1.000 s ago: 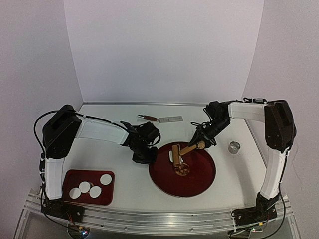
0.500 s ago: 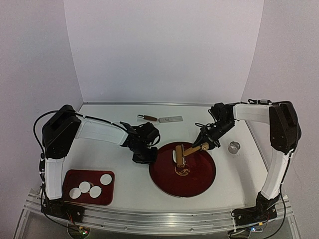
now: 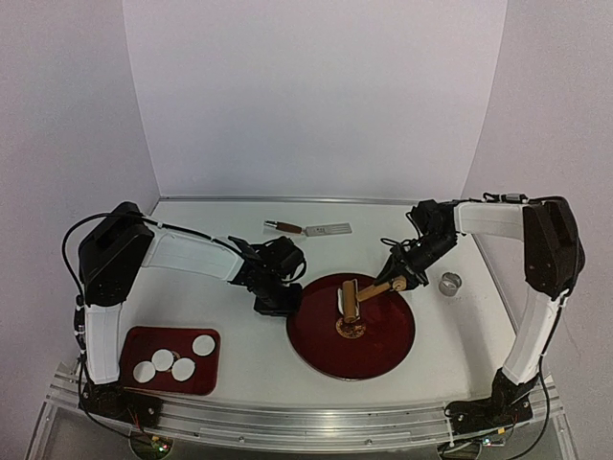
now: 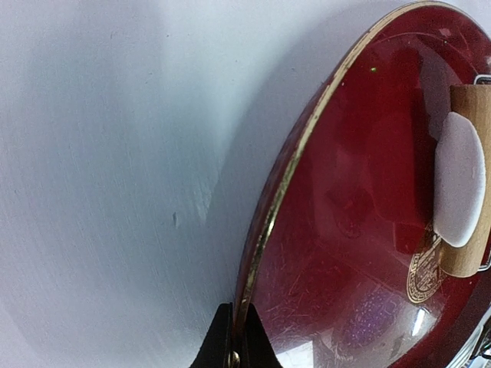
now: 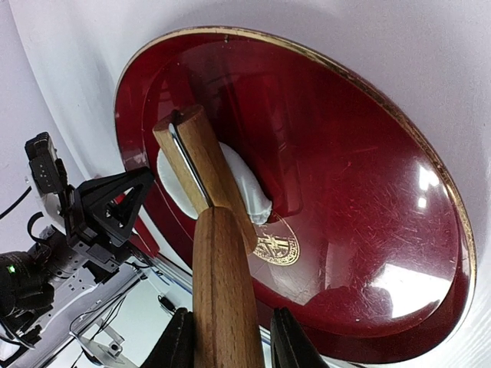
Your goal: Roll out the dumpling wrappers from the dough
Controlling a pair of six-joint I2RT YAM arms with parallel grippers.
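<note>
Your left jaws are pinched tight on the left rim of the round red plate (image 3: pixel 378 353). In the left wrist view you can see the two tips meeting right on the gold edge of the plate (image 4: pixel 345 230), at the bottom of the picture.

Your right jaws are clenched around the handle of the wooden rolling pin (image 3: pixel 352 299), one finger on each side of it. The right wrist view shows the handle (image 5: pixel 222 291) running straight out from between them. The pin reaches in from the right side of the plate (image 5: pixel 345 192), and its roller lies on the plate's middle, on top of the dough (image 5: pixel 249 195).

That dough is a white lump squashed under the roller. A bit of it (image 3: pixel 339 300) pokes out on the left side in the top view, and it looks like a rounded pad against the pin (image 4: pixel 469 115) in the left wrist view (image 4: pixel 460 180).

The dumpling wrappers (image 3: pixel 183 369) are well apart from all that. Four round white discs lie in the small red tray (image 3: pixel 139 343) at the near left of the table (image 3: pixel 239 355), down by the left arm's base.

A small metal ring (image 3: pixel 449 283) sits on the table just right of the plate. A flat metal tool (image 3: pixel 326 229) with a brown handle lies toward the back.
</note>
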